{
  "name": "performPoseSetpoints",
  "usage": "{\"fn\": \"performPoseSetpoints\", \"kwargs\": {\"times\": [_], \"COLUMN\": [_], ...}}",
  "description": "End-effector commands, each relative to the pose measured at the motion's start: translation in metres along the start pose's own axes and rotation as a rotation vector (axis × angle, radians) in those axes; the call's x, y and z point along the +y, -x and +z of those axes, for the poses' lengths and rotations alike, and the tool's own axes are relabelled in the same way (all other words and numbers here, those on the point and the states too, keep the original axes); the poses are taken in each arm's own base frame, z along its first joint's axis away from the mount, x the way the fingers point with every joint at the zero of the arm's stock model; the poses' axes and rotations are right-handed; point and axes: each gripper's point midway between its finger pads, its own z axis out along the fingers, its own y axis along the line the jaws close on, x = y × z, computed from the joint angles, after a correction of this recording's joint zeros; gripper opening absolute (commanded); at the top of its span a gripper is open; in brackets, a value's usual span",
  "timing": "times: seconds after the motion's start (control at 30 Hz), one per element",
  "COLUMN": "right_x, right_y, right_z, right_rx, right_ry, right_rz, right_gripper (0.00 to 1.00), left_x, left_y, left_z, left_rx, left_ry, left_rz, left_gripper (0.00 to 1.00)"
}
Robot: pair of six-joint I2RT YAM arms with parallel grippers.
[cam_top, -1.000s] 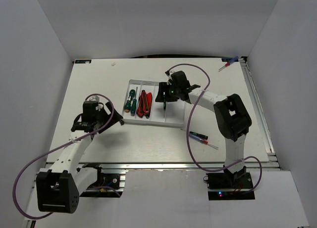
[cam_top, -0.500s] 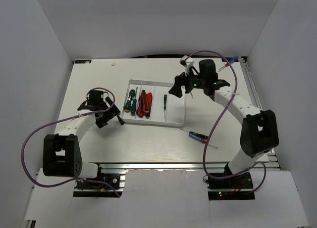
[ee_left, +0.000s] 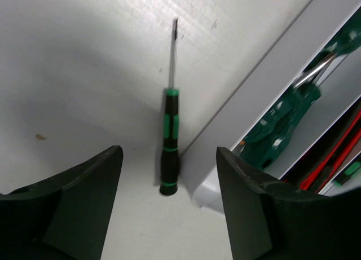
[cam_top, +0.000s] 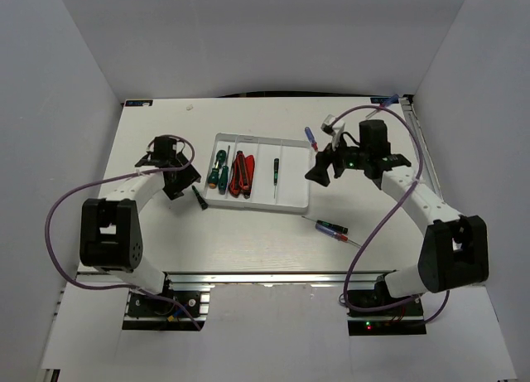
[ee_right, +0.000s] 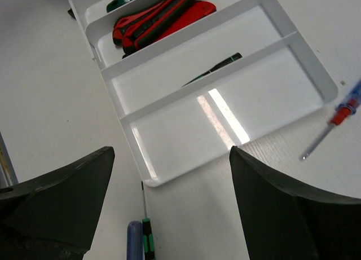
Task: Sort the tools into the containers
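The white tray (cam_top: 296,186) has four long compartments. From the left they hold green screwdrivers (cam_top: 218,171), red-and-black pliers-like tools (cam_top: 241,173), one thin dark driver (cam_top: 276,171), and nothing. My left gripper (cam_top: 176,186) is open and empty, left of the tray. In the left wrist view (ee_left: 169,215) a black-and-green precision driver (ee_left: 169,141) lies on the table ahead of it, against the tray's outer wall (ee_left: 237,139). My right gripper (cam_top: 320,171) is open and empty, just right of the tray. The right wrist view (ee_right: 169,203) shows the tray (ee_right: 254,56) in front of it.
A blue-and-red screwdriver (cam_top: 310,137) lies by the tray's far right corner and shows in the right wrist view (ee_right: 338,116). A blue-handled and a green-handled driver (cam_top: 334,229) lie in front of the tray. Another driver (cam_top: 383,106) lies at the table's far right corner.
My right gripper has left the thin dark driver in the third compartment and moved away to the right of the tray. My left gripper has swung further back along the tray's left side.
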Motion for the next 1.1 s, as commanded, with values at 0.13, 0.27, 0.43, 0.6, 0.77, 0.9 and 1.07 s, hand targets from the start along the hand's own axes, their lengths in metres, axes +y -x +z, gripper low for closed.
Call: {"fn": "performPoseSetpoints", "kwargs": {"times": [0.13,0.27,0.43,0.6,0.77,0.9,1.07], "right_x": [-0.009,-0.014,-0.017,-0.019,-0.020,-0.021,-0.022], "right_y": [0.000,-0.008,-0.014,-0.013,-0.016,-0.016,-0.018], "right_z": [-0.028,-0.034,-0.038,-0.040,-0.042,-0.044,-0.046], "right_rx": [-0.063,-0.073,-0.075,-0.085,-0.083,-0.086,-0.087], "right_ry": [-0.049,-0.076,-0.094,-0.105,-0.114,-0.122,-0.128], "right_rz": [-0.031,-0.007,0.010,0.018,0.030,0.035,0.041], "right_gripper": [0.89,0.89,0.89,0.89,0.89,0.89,0.89], "left_x": [-0.004,0.000,0.008,0.017,0.027,0.032,0.034], "left_y": [0.016,0.010,0.002,-0.007,-0.017,-0.020,-0.016], "left_z": [0.019,0.027,0.033,0.041,0.047,0.049,0.045], "left_rx": [0.027,0.066,0.100,0.131,0.161,0.168,0.147], "left_ry": [0.059,0.080,0.109,0.140,0.165,0.179,0.186], "left_rz": [0.004,0.032,0.063,0.090,0.118,0.131,0.147], "left_gripper": [0.71,0.70,0.69,0.67,0.60,0.46,0.20]}}
